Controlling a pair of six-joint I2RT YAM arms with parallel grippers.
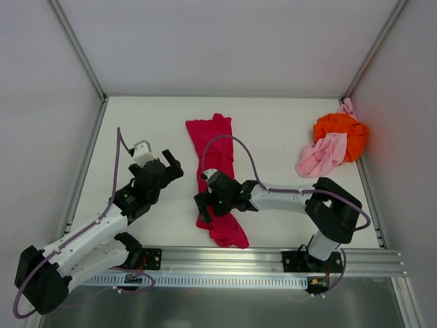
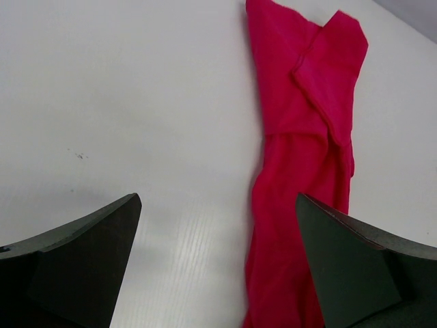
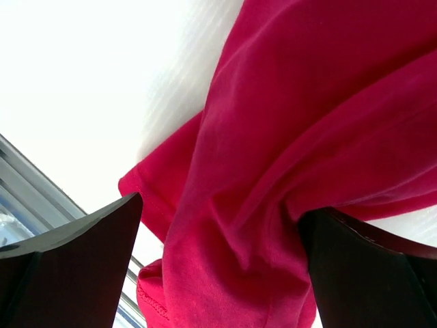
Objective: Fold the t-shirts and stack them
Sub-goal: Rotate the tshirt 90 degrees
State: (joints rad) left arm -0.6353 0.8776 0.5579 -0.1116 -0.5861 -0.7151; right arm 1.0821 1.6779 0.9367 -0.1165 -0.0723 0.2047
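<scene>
The right gripper [image 3: 220,208] stood with its jaws spread wide over the near part of the red t-shirt [image 3: 307,102]. Bunched cloth lay between the two fingers, but nothing was pinched. The right finger seemed to brush a fold, though the close wrist view left that unclear. In the top view this gripper [image 1: 206,199] covered part of the shirt, so the cloth beneath it was hidden.

The left gripper [image 2: 218,198] was also fully spread and held nothing. It hung over bare table [image 1: 287,123], with the red t-shirt [image 2: 300,150] just beside its right finger and partly cut off behind it. From above, the left gripper [image 1: 160,164] sat to the left of the shirt and apart from it.

The red t-shirt [image 1: 215,140] lay as a long, narrow, rumpled strip down the middle of the table, its near end close to the metal rail [image 1: 225,256]. The orange t-shirt [image 1: 341,130] and pink t-shirt [image 1: 321,156] sat crumpled together, touching, in the far right corner, their shapes hard to make out.
</scene>
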